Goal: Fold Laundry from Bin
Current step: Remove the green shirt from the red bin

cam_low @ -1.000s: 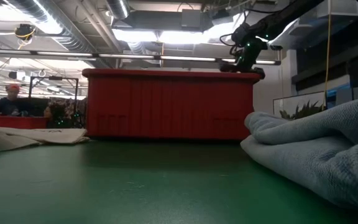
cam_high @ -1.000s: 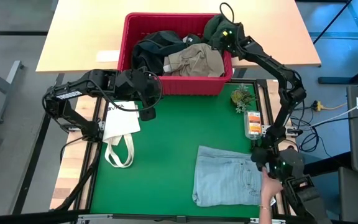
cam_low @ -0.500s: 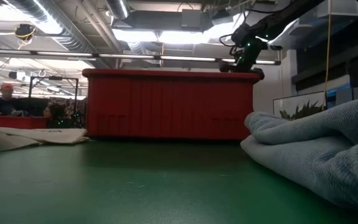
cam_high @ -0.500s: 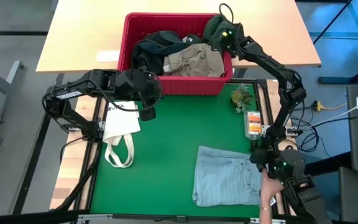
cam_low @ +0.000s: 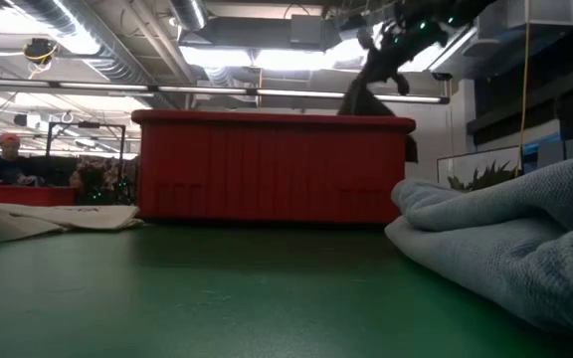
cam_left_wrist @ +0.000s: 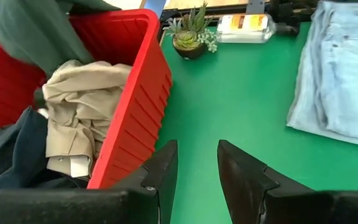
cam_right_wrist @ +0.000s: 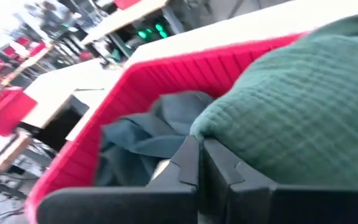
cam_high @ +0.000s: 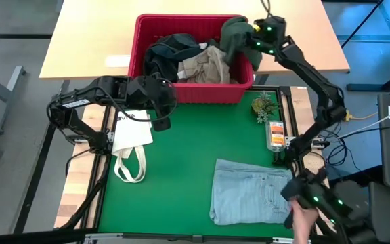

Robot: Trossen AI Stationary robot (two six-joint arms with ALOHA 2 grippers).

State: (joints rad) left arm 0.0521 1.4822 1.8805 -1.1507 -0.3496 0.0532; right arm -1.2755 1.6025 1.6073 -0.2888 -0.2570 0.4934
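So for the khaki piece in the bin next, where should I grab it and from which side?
Grip the raised, crumpled fold on top of the khaki garment, coming straight down from above. It lies bunched in the bin with dark pieces beside it, and the walls block a side approach. The left gripper is just outside the near wall; the right gripper looks closer but is shut on the green garment.

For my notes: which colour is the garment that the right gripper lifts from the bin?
Dark green; the right wrist view shows it best.
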